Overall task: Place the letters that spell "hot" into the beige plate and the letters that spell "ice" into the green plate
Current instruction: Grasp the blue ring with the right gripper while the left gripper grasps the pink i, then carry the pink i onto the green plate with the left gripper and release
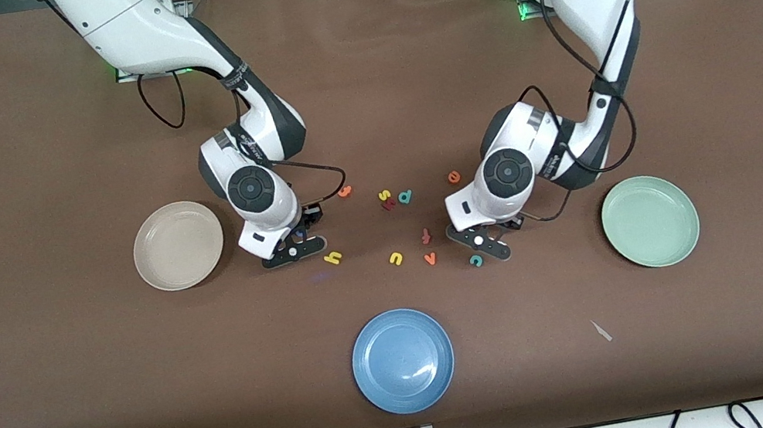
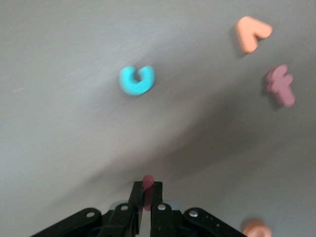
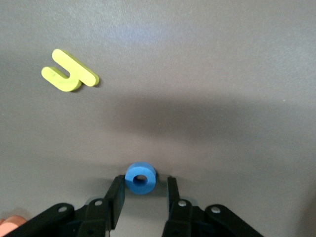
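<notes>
My left gripper (image 1: 479, 242) (image 2: 146, 190) is shut on the dark red "i" (image 2: 148, 183), low over the cloth beside the teal "c" (image 1: 476, 260) (image 2: 137, 80). The orange "e" (image 1: 453, 176) lies toward the arms' bases. My right gripper (image 1: 292, 251) (image 3: 144, 182) is down at the table, part open around the blue "o" (image 3: 140, 178); the front view hides that ring. The yellow "h" (image 1: 333, 258) (image 3: 69, 74) lies close by, and the orange "t" (image 1: 345, 191) a little farther from the camera. The beige plate (image 1: 143, 240) and the green plate (image 1: 614, 220) hold nothing.
Loose letters lie between the grippers: a yellow "s" (image 1: 384, 195), teal "d" (image 1: 406, 196), yellow "n/u" (image 1: 396, 258), pinkish-red "t/f" (image 1: 426, 237) (image 2: 280, 85) and orange "v" (image 1: 429, 259) (image 2: 252, 33). A blue plate (image 1: 365, 342) sits nearest the camera, a white scrap (image 1: 601, 331) beside it.
</notes>
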